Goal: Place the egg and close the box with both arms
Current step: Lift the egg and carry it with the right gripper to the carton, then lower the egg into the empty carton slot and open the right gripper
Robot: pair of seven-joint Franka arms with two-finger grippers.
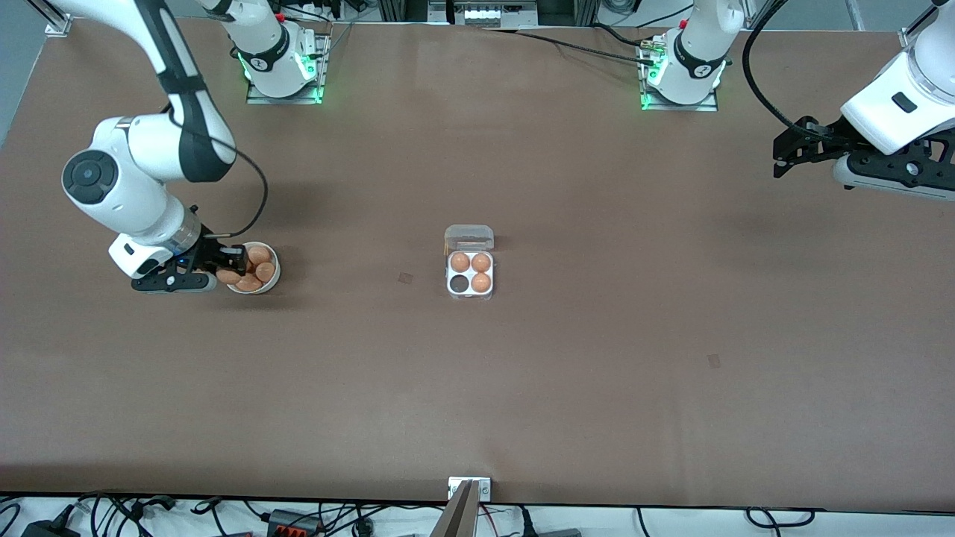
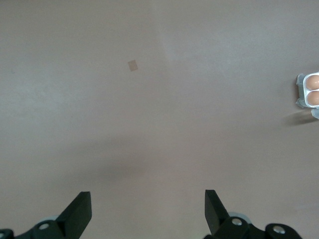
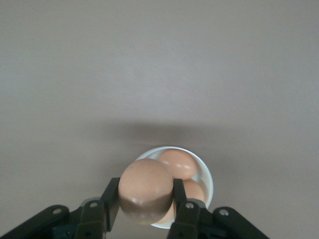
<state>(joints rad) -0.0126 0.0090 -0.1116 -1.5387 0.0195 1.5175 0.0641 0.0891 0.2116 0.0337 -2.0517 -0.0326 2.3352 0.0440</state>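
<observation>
your right gripper (image 3: 146,201) clamped on the egg (image 3: 145,193) just over the white bowl (image 1: 270,283) of eggs at the right arm's end, your left gripper (image 2: 148,211) spread wide and empty, waiting over bare table (image 1: 597,373), the box (image 1: 470,277) mid-table, lid open, three cups filled

table (image 1: 477,388): matt brown sheet, paper-like or board-like, smooth, with faint paler patches.
box (image 1: 470,286): white tray, plastic-looking, with a clear glossy plastic lid standing open.
eggs in the box (image 1: 471,262): smooth orange-brown shell, soft sheen.
egg (image 3: 146,191): smooth matt shell with a dull highlight, held over the bowl.
bowl (image 1: 273,280): white, smooth, slightly glossy rim, toward the right arm's end of the table from the box.
right gripper (image 3: 144,206): black matt plastic fingers, silvery screws.
left gripper (image 2: 148,211): black matt fingers, same finish.
arms (image 1: 142,186): glossy white shells, black bands, black rubbery cables.
</observation>
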